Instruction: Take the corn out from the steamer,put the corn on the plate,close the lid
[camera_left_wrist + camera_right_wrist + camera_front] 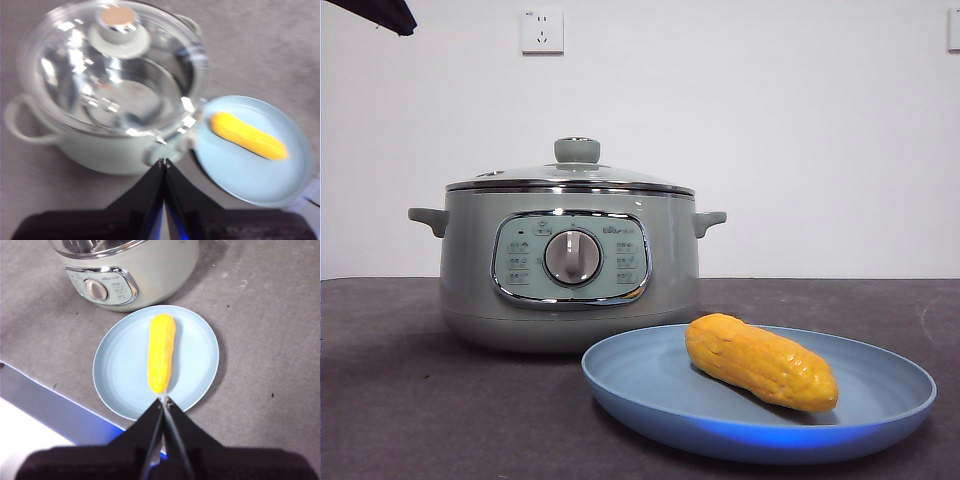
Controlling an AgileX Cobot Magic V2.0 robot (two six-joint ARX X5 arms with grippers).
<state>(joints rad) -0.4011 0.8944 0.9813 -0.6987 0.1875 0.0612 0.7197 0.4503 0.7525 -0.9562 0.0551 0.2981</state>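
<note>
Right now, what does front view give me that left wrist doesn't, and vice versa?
Front only: the steamer's control panel and dial, a wall socket, a black arm tip top corner.
Left wrist only: through the glass lid, an empty-looking pot interior; the left gripper, jaws shut.
Both: lid on, corn lying on the plate.

lab-style test setup: bare white wall, wall socket, grey tabletop.

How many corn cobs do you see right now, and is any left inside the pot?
1: the yellow-orange corn cob lies on the light-blue round plate. Through the glass lid, the sage-green pot shows none.
</note>
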